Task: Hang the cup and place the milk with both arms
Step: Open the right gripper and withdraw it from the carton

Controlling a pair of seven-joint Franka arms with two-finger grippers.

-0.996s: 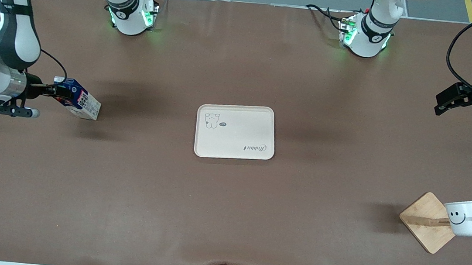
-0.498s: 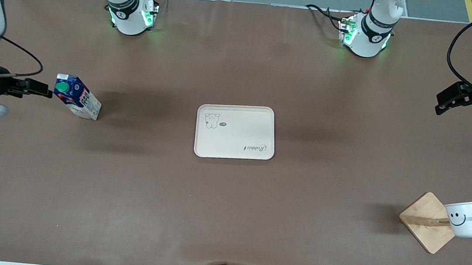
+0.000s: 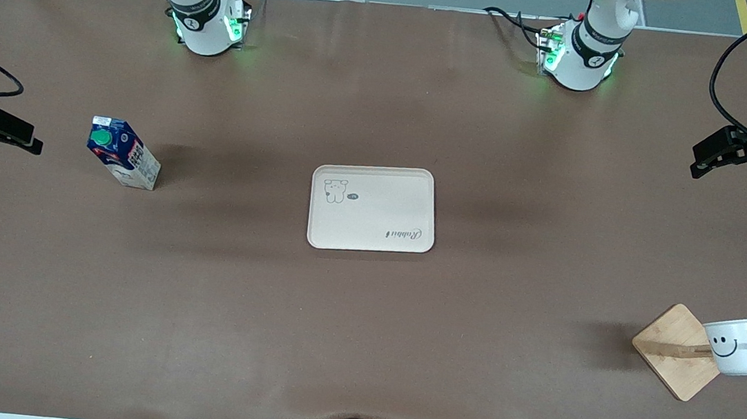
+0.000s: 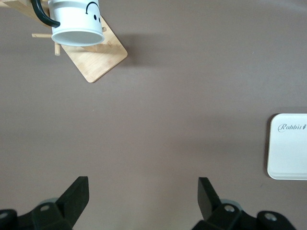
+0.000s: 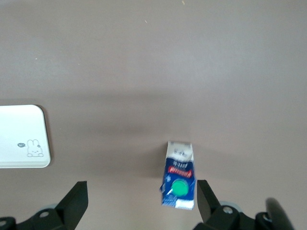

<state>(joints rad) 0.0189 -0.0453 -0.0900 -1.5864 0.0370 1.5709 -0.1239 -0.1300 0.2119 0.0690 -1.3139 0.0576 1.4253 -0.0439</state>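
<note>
The milk (image 3: 122,159), a dark-blue carton with a green cap, stands upright on the table toward the right arm's end, apart from the tray. My right gripper (image 3: 34,138) hovers open beside it, clear of the carton; in the right wrist view the milk (image 5: 180,175) shows below the open right gripper (image 5: 141,188). The cup (image 3: 744,344), white with a smiley face, hangs by its black handle on a wooden rack (image 3: 672,348) toward the left arm's end. My left gripper (image 3: 696,160) hangs open and empty over bare table. The left wrist view shows the cup (image 4: 76,21) far from the left gripper (image 4: 142,184).
A cream tray (image 3: 372,208) with a rabbit print lies at the table's middle, with nothing on it; its edge shows in both wrist views as the tray (image 4: 288,146) and the tray (image 5: 21,136). Both arm bases (image 3: 206,22) stand at the table's farthest edge from the front camera.
My right gripper has drawn away from the milk's top toward the table's end, leaving the carton standing free. The left gripper has hardly moved.
</note>
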